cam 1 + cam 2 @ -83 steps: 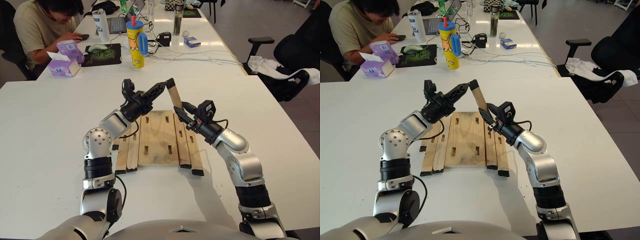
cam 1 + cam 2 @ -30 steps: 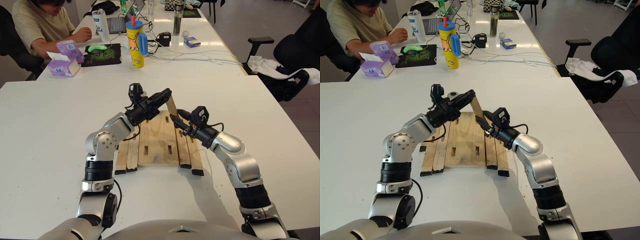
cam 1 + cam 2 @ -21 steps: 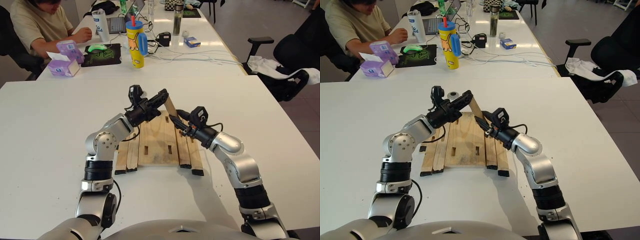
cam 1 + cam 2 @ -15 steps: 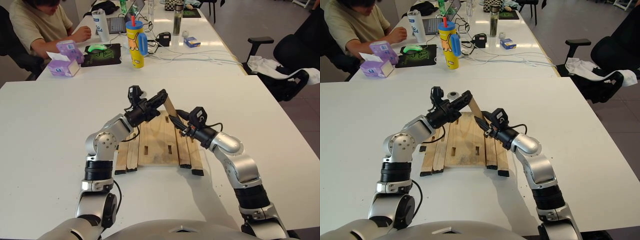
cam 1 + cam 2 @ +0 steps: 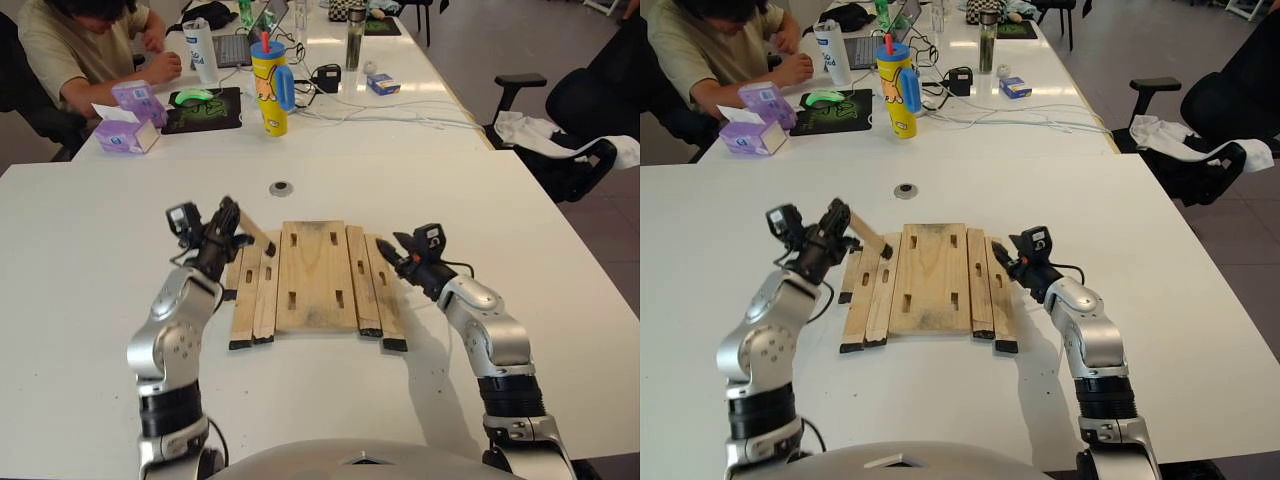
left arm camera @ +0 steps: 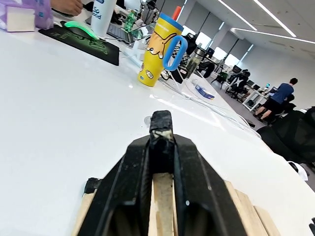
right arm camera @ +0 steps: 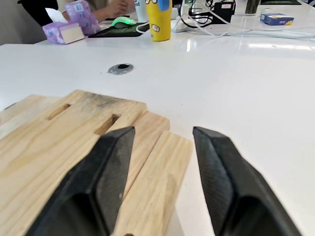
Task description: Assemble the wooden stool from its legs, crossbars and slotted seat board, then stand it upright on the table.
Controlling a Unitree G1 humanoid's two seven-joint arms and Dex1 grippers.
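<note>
Stool parts flat on worktop; one bar gripped in L claw.

Slotted seat board point(image 5: 316, 275) flat at mid-worktop point(image 5: 90, 260), flanked by L slat pair point(image 5: 255, 295) just beside one long edge and R slat pair point(image 5: 376, 290) beside the other, all black-tipped. L claw point(image 5: 226, 218) clamped on short wooden bar point(image 5: 256, 236), held tilted over far end of L slat pair, black tip toward seat board; contact w/ slats unclear. R claw point(image 7: 162, 135) fingers apart, nothing between, low over far end of R slat pair. Yellow cup point(image 5: 270, 88) on next table beyond.
</note>
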